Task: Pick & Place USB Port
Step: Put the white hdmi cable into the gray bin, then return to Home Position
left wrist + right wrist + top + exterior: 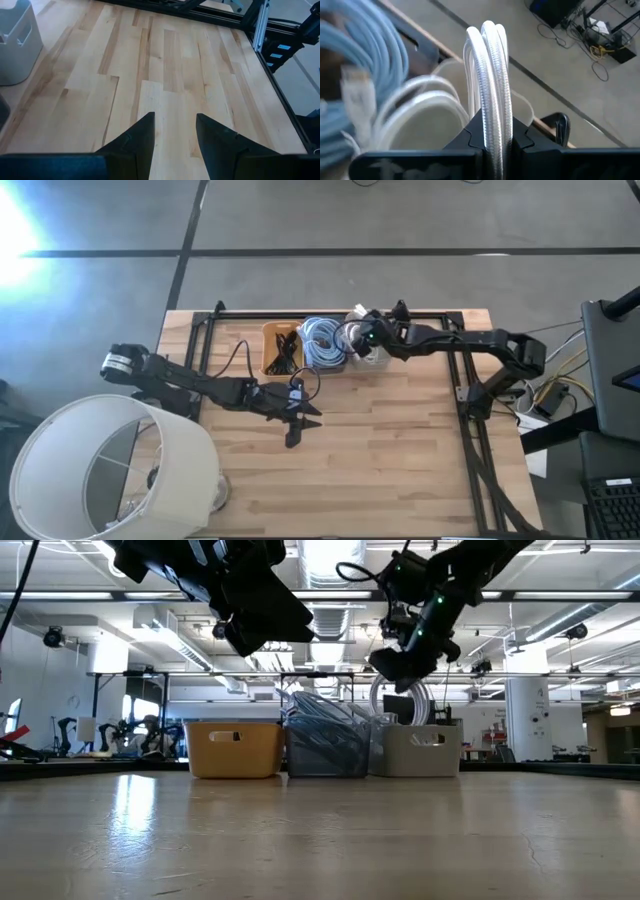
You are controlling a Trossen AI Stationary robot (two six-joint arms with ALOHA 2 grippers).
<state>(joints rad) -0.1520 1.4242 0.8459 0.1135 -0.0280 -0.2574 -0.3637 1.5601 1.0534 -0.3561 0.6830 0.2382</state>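
Right claw (490, 137) gripped the white cable (487, 75) tight over the white bin (420, 750); best lifted straight, avoiding snags.

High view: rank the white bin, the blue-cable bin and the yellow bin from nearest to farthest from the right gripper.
1. white bin: directly under the right gripper, right end of the row.
2. blue-cable bin: middle, just beside it.
3. yellow bin: left end, farthest.
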